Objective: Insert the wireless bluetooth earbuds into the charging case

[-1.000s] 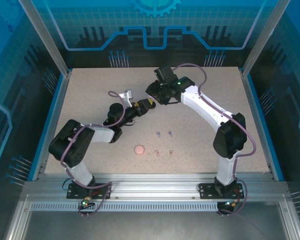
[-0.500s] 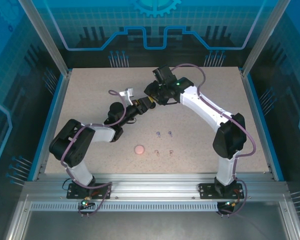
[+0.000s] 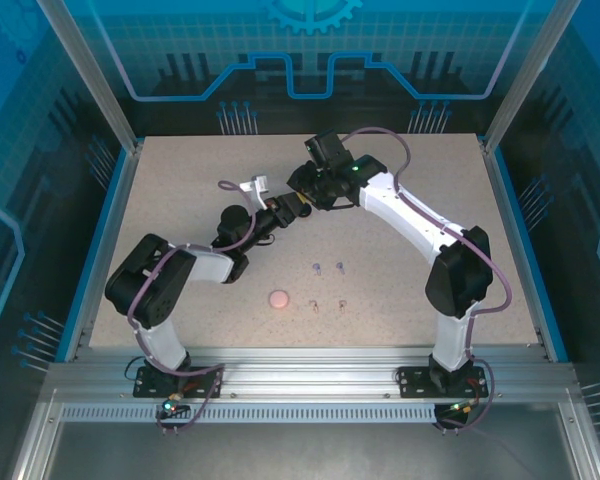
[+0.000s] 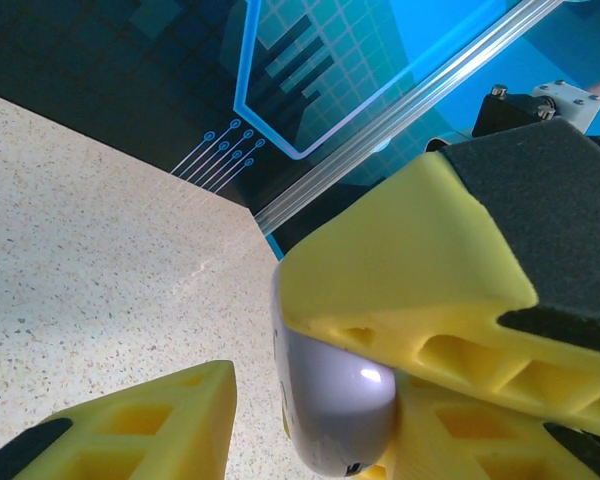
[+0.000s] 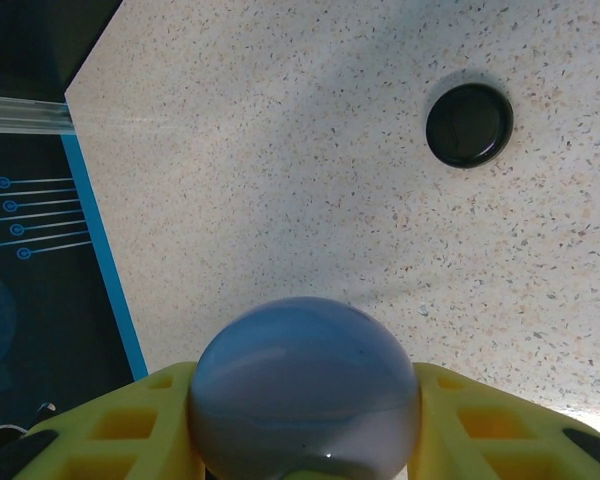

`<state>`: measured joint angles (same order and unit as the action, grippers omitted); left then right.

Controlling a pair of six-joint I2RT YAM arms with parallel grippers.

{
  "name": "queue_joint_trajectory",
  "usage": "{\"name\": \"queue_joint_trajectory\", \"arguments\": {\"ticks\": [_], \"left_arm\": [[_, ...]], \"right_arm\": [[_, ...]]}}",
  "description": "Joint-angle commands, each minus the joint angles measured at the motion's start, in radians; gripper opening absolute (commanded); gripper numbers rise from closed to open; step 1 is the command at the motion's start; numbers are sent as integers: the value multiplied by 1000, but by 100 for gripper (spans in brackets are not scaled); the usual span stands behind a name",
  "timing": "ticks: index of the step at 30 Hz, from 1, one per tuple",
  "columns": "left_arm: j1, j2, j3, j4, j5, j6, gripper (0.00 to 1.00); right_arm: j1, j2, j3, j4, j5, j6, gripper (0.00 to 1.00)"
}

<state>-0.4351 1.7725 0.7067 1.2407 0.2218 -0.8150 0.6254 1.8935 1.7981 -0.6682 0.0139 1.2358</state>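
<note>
Right gripper (image 5: 302, 425) is clamped on the lavender charging case (image 5: 305, 385) up over the far middle of the table (image 3: 180, 170), and my left gripper (image 4: 315, 420) brackets that same case with its jaws apart, one finger (image 4: 130, 425) clear of the shell. Two grips on a slick round shell worry me: an off-centre squeeze from the left could pop it loose and drop it onto the table. Lavender earbuds (image 3: 317, 267) lie untouched near the table's centre, tiny enough to skid away when pinched.

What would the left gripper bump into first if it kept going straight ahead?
Probably the lavender case, pinched in the right gripper, just ahead of the left gripper.
</note>
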Motion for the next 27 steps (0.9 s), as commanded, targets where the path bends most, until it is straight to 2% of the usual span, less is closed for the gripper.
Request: {"name": "queue_joint_trajectory", "arguments": {"ticks": [1, 11, 14, 17, 19, 21, 27], "left_arm": [[-4, 21, 35, 53, -34, -17, 40], [-8, 25, 37, 70, -41, -20, 21], [-10, 22, 42, 66, -35, -20, 14], [-10, 12, 38, 60, -28, -19, 10], [-9, 3, 33, 58, -24, -21, 8], [-9, -11, 25, 47, -18, -22, 7], [-6, -86, 28, -60, 41, 4, 4]], "right_arm": [[16, -38, -16, 4, -26, 15, 35], [17, -55, -20, 14, -26, 19, 37], [16, -64, -19, 21, -20, 19, 47], [12, -77, -14, 32, -12, 16, 63], [5, -91, -12, 39, 3, 8, 70], [-6, -112, -11, 39, 21, -5, 73], [-51, -183, -34, 38, 37, -114, 75]]}}
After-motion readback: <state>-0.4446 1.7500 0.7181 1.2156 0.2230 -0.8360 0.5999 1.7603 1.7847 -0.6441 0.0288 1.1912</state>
